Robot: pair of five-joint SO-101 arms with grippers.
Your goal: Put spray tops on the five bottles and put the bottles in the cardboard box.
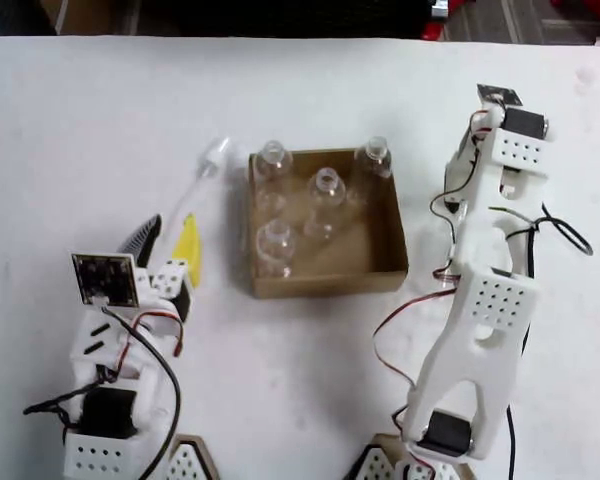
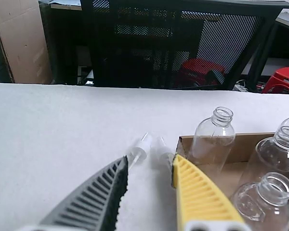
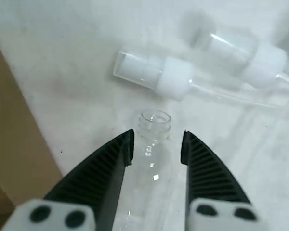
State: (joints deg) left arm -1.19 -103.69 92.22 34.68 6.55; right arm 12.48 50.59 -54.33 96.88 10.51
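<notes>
The cardboard box (image 1: 325, 283) stands mid-table with several clear uncapped bottles (image 1: 326, 190) upright inside. My left gripper (image 1: 172, 222) lies left of the box, open, its grey and yellow fingers aimed at a white spray top (image 1: 215, 155) on the table. In the left wrist view, that spray top (image 2: 140, 150) lies just beyond my open left gripper (image 2: 149, 163), beside the box (image 2: 241, 144). My right gripper (image 3: 156, 144) is open around a clear bottle (image 3: 154, 126), whose open neck points at two spray tops (image 3: 154, 77) lying on the table.
The right arm (image 1: 495, 290) stretches along the box's right side with loose cables hanging beside it. A box wall (image 3: 9, 144) stands close to the right gripper. Beyond the table's far edge are a dark mesh chair (image 2: 183, 43) and red stools.
</notes>
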